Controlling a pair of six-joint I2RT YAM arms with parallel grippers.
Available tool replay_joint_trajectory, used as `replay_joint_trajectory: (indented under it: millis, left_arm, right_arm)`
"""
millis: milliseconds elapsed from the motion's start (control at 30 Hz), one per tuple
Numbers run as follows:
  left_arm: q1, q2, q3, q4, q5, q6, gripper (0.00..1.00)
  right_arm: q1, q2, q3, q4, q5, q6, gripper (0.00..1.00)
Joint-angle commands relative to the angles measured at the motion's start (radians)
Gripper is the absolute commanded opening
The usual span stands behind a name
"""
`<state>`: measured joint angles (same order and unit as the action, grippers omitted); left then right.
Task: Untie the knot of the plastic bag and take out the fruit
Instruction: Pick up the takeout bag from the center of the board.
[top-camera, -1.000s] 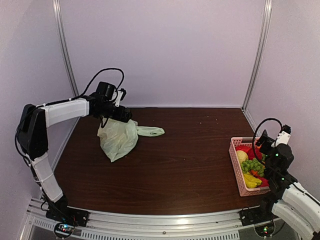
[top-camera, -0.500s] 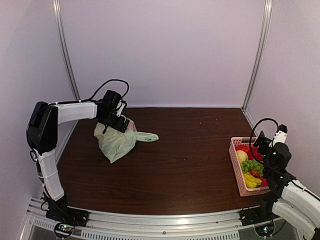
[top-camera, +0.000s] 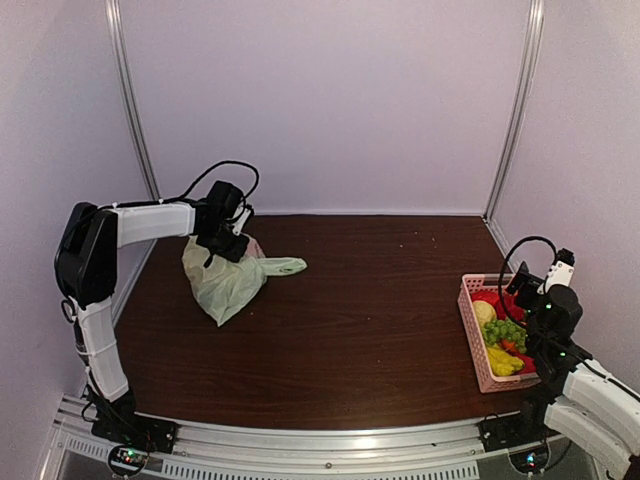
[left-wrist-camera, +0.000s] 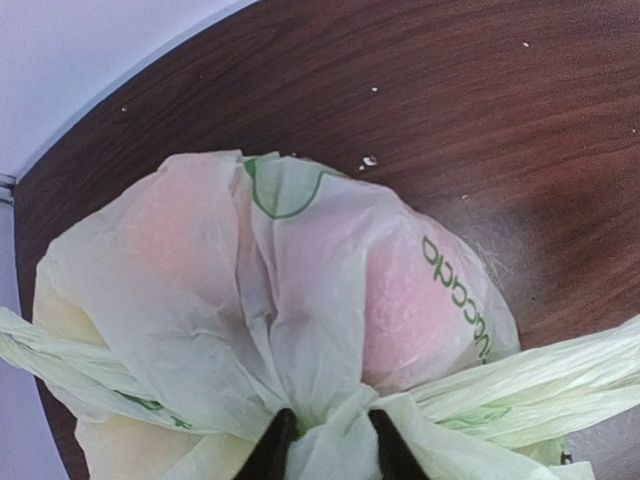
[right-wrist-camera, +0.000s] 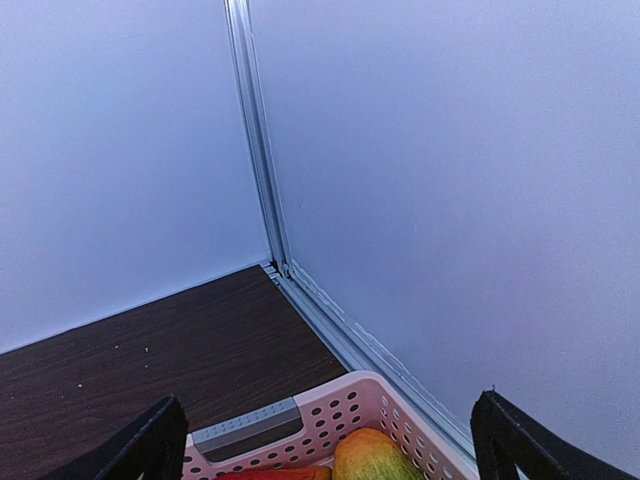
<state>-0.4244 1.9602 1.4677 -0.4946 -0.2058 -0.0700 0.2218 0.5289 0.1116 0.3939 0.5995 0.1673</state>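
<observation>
Bag position: the plastic bag lies on the table in the left part of the overhead view, near the back wall. One handle loop trails out flat to the right.

Left gripper: directly over the top of the bag. In the left wrist view its two black fingertips sit at the bottom centre of the frame, drawn close together, with the knot pinched between them. Plastic presses against both fingers. The handle strips run out from this bunch toward the lower left and lower right edges of the frame.

Fruit: inside the tied bag. Rounded pinkish and pale yellow shapes show through the film; exact kinds cannot be told.

Right gripper: fingers spread wide at the bottom corners of the right wrist view, nothing between them. It hangs above the far end of a pink slatted basket at the right edge of the overhead view, well apart from the bag. The basket contains green grapes with yellow and red pieces.
</observation>
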Motion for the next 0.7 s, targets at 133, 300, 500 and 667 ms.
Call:
replay_joint_trajectory:
  millis: [133, 300, 500, 667]
  left_arm:
    - [0.007, -0.048, 0.013, -0.013, 0.053, -0.006, 0.0]
    - [-0.028, -0.167, -0.047, 0.065, 0.141, 0.05, 0.0]
    - [-0.073, -0.324, -0.117, 0.157, 0.357, 0.109, 0.0]
    - [-0.148, -0.409, -0.145, 0.169, 0.599, 0.177, 0.0]
  right_arm:
    - [-0.007, 0.0, 0.025, 0.006, -0.008, 0.008, 1.0]
    - [-0.007, -0.002, 0.024, 0.006, -0.004, 0.005, 1.0]
    - [-0.007, 0.002, 0.022, 0.016, -0.025, -0.005, 1.0]
    - [-0.007, -0.007, 0.019, 0.014, -0.016, -0.007, 1.0]
